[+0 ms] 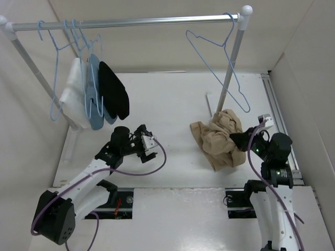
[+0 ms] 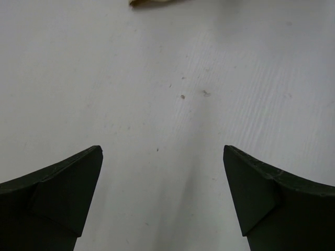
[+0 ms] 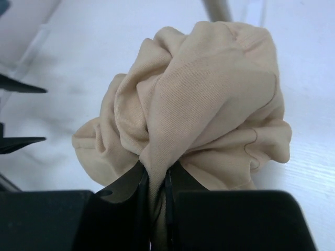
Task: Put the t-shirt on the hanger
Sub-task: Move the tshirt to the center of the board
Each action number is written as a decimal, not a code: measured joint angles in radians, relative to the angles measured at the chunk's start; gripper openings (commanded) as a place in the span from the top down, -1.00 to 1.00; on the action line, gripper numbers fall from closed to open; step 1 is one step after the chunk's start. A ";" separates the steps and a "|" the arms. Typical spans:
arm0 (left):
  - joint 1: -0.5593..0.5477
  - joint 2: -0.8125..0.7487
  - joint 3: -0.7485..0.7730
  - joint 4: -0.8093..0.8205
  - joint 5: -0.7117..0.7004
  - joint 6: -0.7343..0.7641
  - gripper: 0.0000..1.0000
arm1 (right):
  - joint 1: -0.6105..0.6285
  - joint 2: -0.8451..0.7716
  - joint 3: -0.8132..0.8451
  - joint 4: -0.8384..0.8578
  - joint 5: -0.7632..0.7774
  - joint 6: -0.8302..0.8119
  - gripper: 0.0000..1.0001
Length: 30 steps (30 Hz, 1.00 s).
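The crumpled tan soft-cloth t-shirt [image 1: 222, 137] sits bunched on the white bench [image 1: 172, 99], near the foot of the rack's right post. The right arm's black claw [image 3: 155, 180] has clenched on a fold of it. Above, we see the thin light-blue wire hanger [image 1: 225, 48] hooked over the silver metal rail [image 1: 131, 22]. The left arm's black claw [image 2: 162, 172] hovers released, fingers spread wide above the bench, well apart from the shirt.

t-shirt [image 3: 209, 104] is soft matt tan cloth with a fine knit. hanger [image 1: 225, 47] looks like thin smooth blue wire, rail [image 1: 131, 22] is shiny metal. bench [image 2: 167, 78] is matt white, faintly grained. left tool [image 2: 162, 150] looks like matt black plastic.
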 measured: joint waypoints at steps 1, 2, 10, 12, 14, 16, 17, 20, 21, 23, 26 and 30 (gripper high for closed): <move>-0.009 0.006 0.001 0.008 0.017 0.011 -1.00 | 0.000 -0.026 -0.010 0.013 -0.037 -0.001 1.00; -0.021 0.013 0.001 0.024 0.036 0.017 -1.00 | 0.000 -0.047 -0.021 0.029 -0.064 -0.001 1.00; -0.197 0.208 0.061 0.363 0.132 -0.116 -1.00 | 0.008 -0.072 -0.117 0.134 -0.153 0.019 1.00; -0.249 0.291 0.126 0.439 0.138 -0.169 -1.00 | 0.010 -0.069 -0.121 0.151 -0.148 0.026 1.00; -0.293 0.365 0.193 0.501 0.147 -0.221 -1.00 | 0.012 -0.081 -0.132 0.199 -0.133 0.045 1.00; -0.335 0.447 0.267 0.562 0.160 -0.282 -1.00 | 0.012 -0.098 -0.150 0.252 -0.114 0.068 1.00; -0.353 0.491 0.301 0.597 0.164 -0.314 -1.00 | 0.012 -0.109 -0.160 0.279 -0.105 0.081 1.00; -0.404 0.605 0.370 0.689 0.161 -0.401 -1.00 | 0.012 -0.138 -0.196 0.338 -0.086 0.112 1.00; -0.420 0.638 0.385 0.709 0.155 -0.425 -1.00 | 0.012 -0.148 -0.208 0.345 -0.084 0.119 1.00; -0.445 0.695 0.412 0.733 0.138 -0.463 -1.00 | 0.012 -0.170 -0.234 0.353 -0.077 0.137 1.00; -0.479 0.771 0.446 0.759 0.106 -0.504 -1.00 | 0.012 -0.202 -0.261 0.362 -0.074 0.158 1.00; -0.519 0.847 0.475 0.804 0.032 -0.543 -0.89 | 0.014 -0.231 -0.277 0.378 -0.074 0.172 1.00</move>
